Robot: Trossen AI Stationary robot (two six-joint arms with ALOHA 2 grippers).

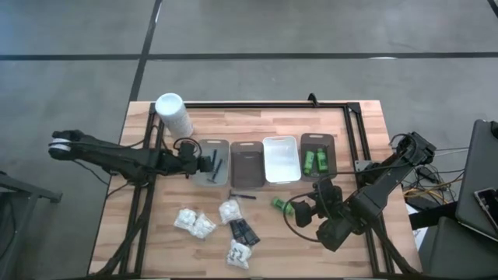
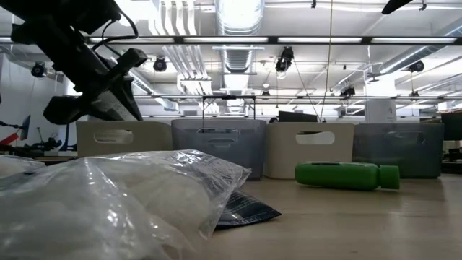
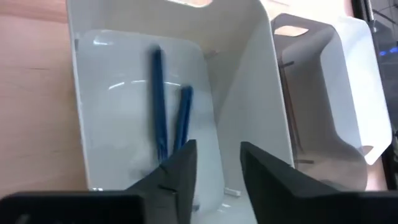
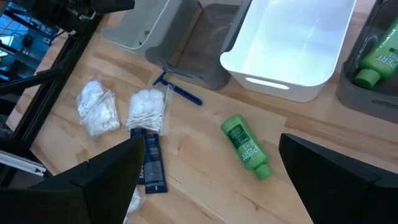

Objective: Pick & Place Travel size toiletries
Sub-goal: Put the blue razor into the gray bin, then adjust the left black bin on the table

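My left gripper is open and empty over the leftmost grey tray. One thin dark blue stick lies on that tray's floor and another is dropping in, just ahead of the fingers. My right gripper is wide open and empty above the table, next to a green bottle that lies on its side on the wood. Two more green bottles lie in the rightmost grey tray. White packets, black sachets and a blue razor lie on the table in front of the trays.
A brown tray and a white tray stand between the two grey ones. A tall white cylinder stands at the far left. A black frame rail runs along the far edge. One packet lies close to the low camera.
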